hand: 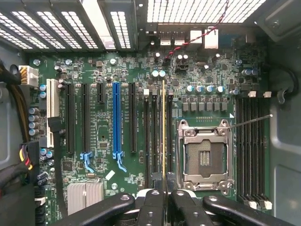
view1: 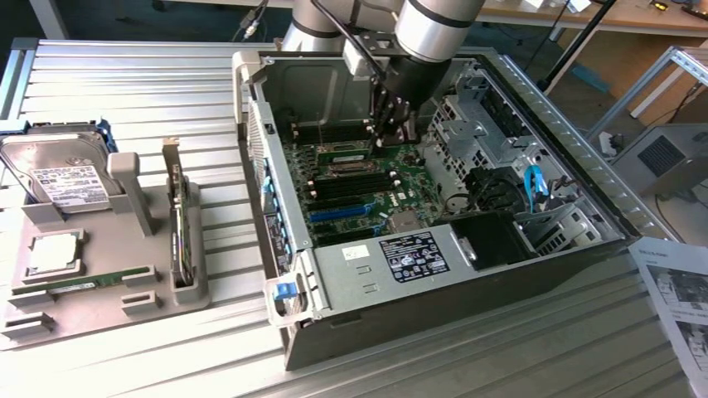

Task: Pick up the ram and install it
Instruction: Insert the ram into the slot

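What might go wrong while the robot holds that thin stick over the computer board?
The ram, pinched in the shut gripper, stands over narrow black slots packed side by side; slightly off, it might jam or land crooked. The open processor socket sits right beside them, so a slip might scrape it.

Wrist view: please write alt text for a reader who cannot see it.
The end effector, shut on the ram seen edge-on, holds it in line with the black memory slots of a green motherboard, beside the empty processor socket.
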Controlling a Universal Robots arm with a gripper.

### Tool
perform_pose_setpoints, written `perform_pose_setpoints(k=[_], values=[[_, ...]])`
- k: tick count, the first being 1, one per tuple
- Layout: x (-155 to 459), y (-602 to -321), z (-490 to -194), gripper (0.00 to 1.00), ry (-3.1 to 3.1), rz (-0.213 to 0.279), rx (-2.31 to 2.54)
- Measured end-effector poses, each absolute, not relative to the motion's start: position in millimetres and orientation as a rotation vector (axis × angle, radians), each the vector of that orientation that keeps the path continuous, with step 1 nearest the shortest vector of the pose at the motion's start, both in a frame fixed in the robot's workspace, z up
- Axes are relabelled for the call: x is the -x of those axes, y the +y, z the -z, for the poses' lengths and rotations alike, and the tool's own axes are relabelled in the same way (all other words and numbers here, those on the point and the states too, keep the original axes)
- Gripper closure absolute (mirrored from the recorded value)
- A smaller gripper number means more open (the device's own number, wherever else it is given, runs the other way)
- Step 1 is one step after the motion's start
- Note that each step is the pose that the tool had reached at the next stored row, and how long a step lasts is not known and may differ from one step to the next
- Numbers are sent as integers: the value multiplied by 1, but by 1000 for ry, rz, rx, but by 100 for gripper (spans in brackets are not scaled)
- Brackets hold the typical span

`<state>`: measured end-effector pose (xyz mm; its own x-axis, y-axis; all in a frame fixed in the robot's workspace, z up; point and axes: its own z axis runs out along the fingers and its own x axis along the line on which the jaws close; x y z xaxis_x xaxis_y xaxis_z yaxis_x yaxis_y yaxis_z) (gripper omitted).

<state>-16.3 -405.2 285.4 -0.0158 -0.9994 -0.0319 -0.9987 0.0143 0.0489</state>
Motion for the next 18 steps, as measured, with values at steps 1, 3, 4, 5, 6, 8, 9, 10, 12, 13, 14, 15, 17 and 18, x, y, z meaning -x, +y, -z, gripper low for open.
perform_pose_setpoints(k=[1,3,4,5,6,8,9,10,12,13,14,15,17,18], values=[[16,-405,-284,88,-2229,90,-2196],[16,-405,-283,88,-2229,90,-2196],[16,-405,-282,88,-2229,90,-2196],[16,-405,-281,88,-2229,90,-2196],[16,-405,-280,88,-2229,90,-2196],[16,-405,-279,88,-2229,90,-2196],[16,-405,-278,88,-2229,90,-2196],[16,-405,-276,88,-2229,90,-2196],[16,-405,-274,88,-2229,90,-2196],[16,-405,-273,88,-2229,89,-2196],[16,-405,-272,88,-2229,90,-2196],[16,-405,-271,88,-2229,90,-2196],[16,-405,-269,88,-2229,90,-2196],[16,-405,-268,88,-2229,90,-2196]])
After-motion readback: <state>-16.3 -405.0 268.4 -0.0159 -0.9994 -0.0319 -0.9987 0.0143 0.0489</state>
